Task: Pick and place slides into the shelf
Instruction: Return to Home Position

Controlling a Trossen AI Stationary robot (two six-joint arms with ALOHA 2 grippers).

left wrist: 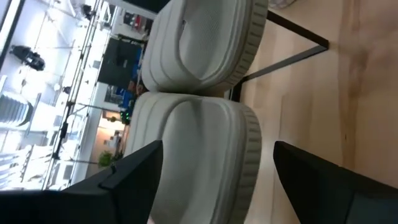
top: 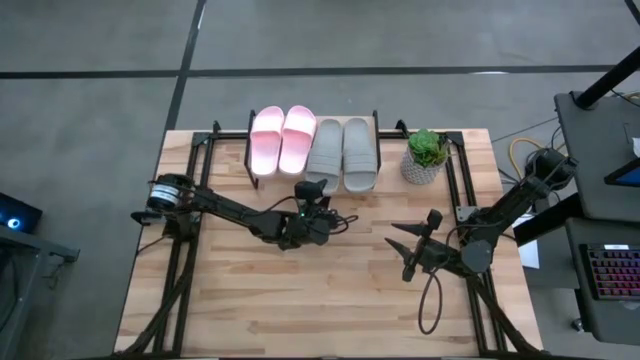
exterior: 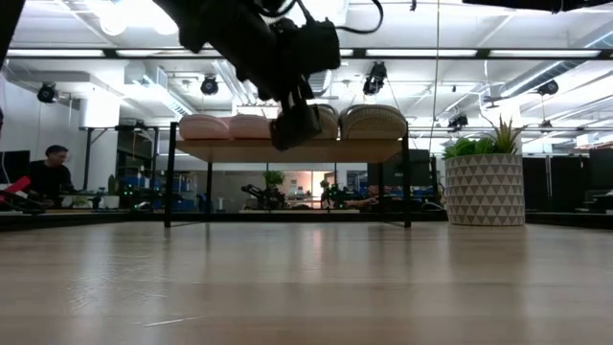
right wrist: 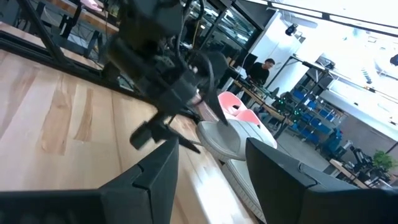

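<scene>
The table (top: 300,300) offers wide open room in front of the shelf (exterior: 239,150), where all four slides sit in a row, pink pair (top: 283,140) beside grey pair (top: 343,152), so placing looks done. The left gripper (top: 314,190) hovers close by the grey pair's front edge, fingers spread and empty; the right gripper (top: 405,248) waits well apart, likewise released

Ceiling lamps (exterior: 123,17) are blazing white in the low view, silhouetting the left arm (exterior: 251,38) and spreading sheen across the desk (exterior: 306,287). From above, even light is casting only soft shadows there.
</scene>
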